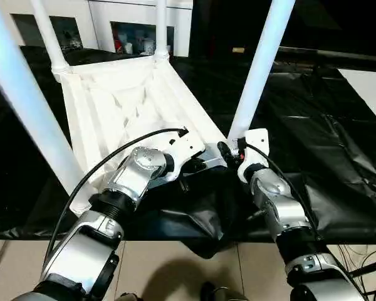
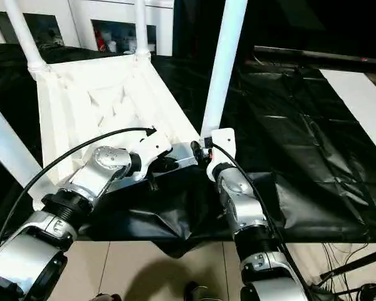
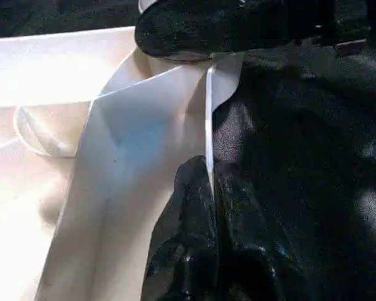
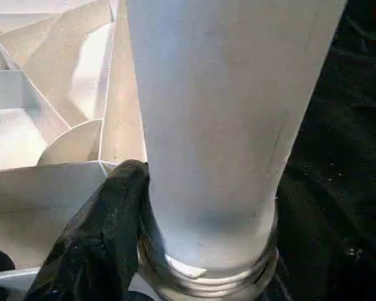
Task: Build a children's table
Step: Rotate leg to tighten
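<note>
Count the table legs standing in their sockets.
4: near-left leg, far-left leg, far-right leg, and near-right leg at the right hand.

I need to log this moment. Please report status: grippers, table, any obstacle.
Left gripper shut on tabletop rim. Right gripper around near-right leg at its base. All four legs upright in sockets. Black sheet bunched beneath grippers.

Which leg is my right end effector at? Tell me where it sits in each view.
Left eye: the leg rises from the tabletop's near right corner to the top edge.
Right eye: same leg, just right of centre.
Left wrist: I cannot make it out.
Right wrist: the leg stands in the middle, seen close.
Shared landmark: the tabletop's ribbed underside.
</note>
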{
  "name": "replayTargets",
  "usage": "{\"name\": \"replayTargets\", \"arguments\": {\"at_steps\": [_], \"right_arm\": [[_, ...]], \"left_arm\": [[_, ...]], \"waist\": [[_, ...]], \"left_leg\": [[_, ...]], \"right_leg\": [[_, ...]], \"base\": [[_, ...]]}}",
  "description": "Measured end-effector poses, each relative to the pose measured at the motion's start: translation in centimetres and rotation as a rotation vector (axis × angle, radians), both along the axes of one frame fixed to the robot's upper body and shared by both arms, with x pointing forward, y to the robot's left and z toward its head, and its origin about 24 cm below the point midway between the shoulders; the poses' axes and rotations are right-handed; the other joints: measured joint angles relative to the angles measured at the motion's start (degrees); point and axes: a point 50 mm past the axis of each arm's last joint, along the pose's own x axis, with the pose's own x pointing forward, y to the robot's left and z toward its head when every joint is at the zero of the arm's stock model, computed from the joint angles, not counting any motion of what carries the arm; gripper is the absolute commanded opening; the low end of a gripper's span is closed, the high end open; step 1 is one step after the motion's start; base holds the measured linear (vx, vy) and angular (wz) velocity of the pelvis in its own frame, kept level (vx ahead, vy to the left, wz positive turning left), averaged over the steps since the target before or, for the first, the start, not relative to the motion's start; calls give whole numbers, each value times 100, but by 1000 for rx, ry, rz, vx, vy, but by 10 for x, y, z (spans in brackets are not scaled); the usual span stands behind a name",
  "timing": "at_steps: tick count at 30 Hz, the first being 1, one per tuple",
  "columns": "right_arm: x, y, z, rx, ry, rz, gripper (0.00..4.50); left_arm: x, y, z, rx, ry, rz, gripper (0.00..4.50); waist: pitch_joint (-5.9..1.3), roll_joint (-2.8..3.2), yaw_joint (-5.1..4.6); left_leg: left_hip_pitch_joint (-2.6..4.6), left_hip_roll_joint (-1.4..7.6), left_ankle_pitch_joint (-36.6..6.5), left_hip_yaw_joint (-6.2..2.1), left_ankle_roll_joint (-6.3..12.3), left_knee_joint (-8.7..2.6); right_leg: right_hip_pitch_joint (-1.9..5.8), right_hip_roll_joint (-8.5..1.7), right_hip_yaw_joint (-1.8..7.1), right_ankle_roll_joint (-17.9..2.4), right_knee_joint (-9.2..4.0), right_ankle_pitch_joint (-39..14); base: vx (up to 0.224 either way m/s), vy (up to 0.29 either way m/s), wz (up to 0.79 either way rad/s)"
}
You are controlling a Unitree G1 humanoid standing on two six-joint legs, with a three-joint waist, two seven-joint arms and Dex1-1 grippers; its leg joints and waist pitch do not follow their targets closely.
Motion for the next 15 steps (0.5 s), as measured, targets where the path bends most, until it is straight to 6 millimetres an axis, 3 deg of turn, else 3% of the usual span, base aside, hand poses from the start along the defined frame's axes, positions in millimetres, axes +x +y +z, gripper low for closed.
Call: {"name": "replayTargets", "arguments": {"at_steps": [1, 5, 10, 15], "right_arm": [[0, 0, 0, 2, -3, 14, 319], [-3, -4, 0, 5, -22, 76, 358], [-3, -13, 6, 9, -41, 173, 388], [-8, -29, 27, -88, -83, 468, 388]], "left_arm": [[0, 1, 0, 3, -1, -7, 0], [0, 6, 1, 9, 0, -23, 0], [0, 10, 3, 13, -13, -54, 0], [-7, 26, 6, 6, -9, -169, 0]], "waist": [[0, 0, 2], [0, 0, 8], [12, -2, 9], [30, -3, 28]], "left_leg": [[0, -4, 0, 1, 0, -4], [4, -9, 2, 7, 3, -23], [31, -9, 2, 14, 3, -28], [42, 1, 3, 13, 2, -63]], "right_leg": [[-4, -8, -4, 0, 3, 0], [-11, -19, -1, -5, 39, 4], [-19, -25, 2, -11, 109, 8], [-19, -19, -8, -23, 130, 21]], "base": [[0, 0, 0], [0, 0, 0], [0, 0, 0], [0, 0, 0]]}}
